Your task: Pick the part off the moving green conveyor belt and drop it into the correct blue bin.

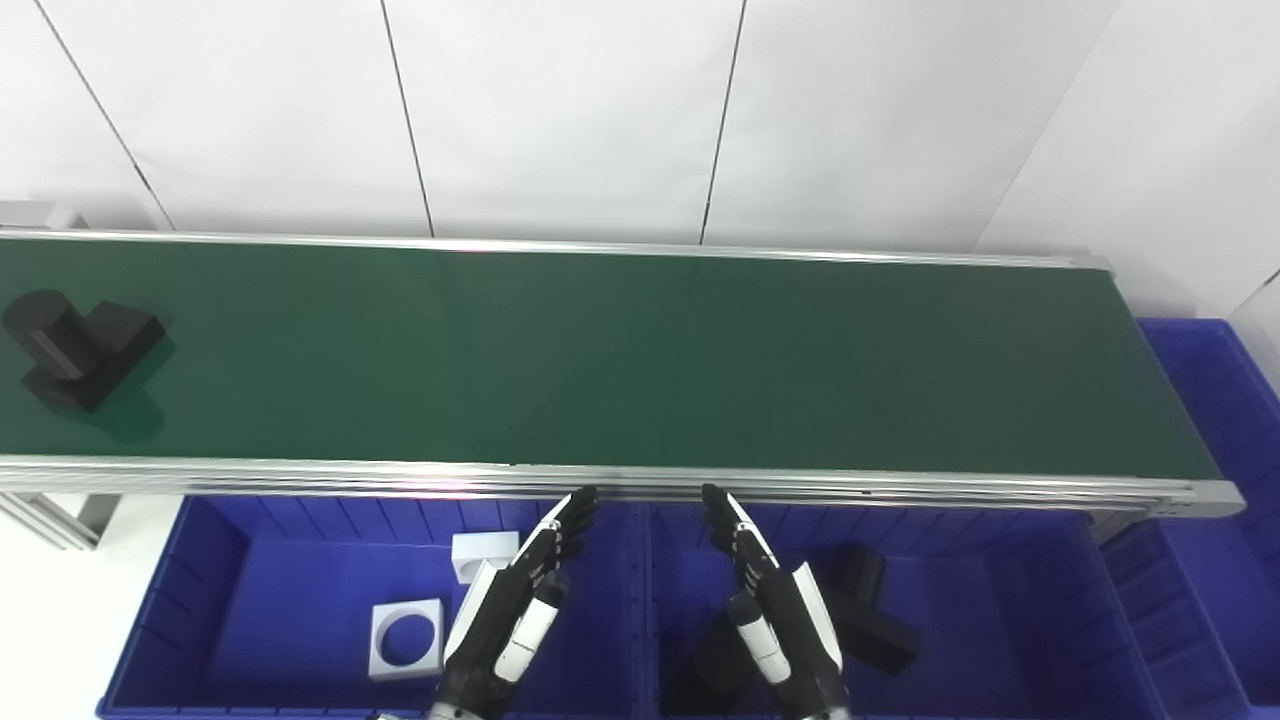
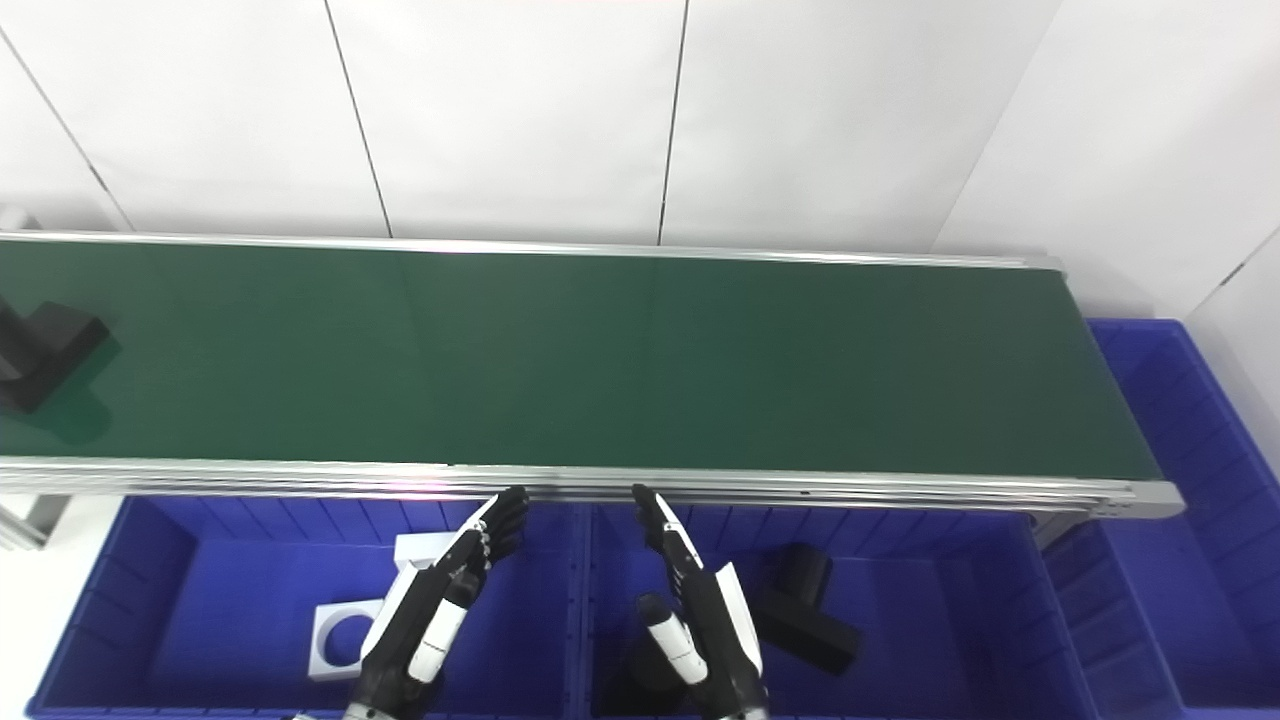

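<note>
A black block-and-cylinder part lay at the far left of the long green conveyor belt. Both hands — left hand, right hand — hovered empty, fingers extended, above the blue plastic bins.

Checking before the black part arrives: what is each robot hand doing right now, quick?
Left robot hand: open, fingers extended, holding nothing.
Right robot hand: open, fingers extended, holding nothing.
</note>
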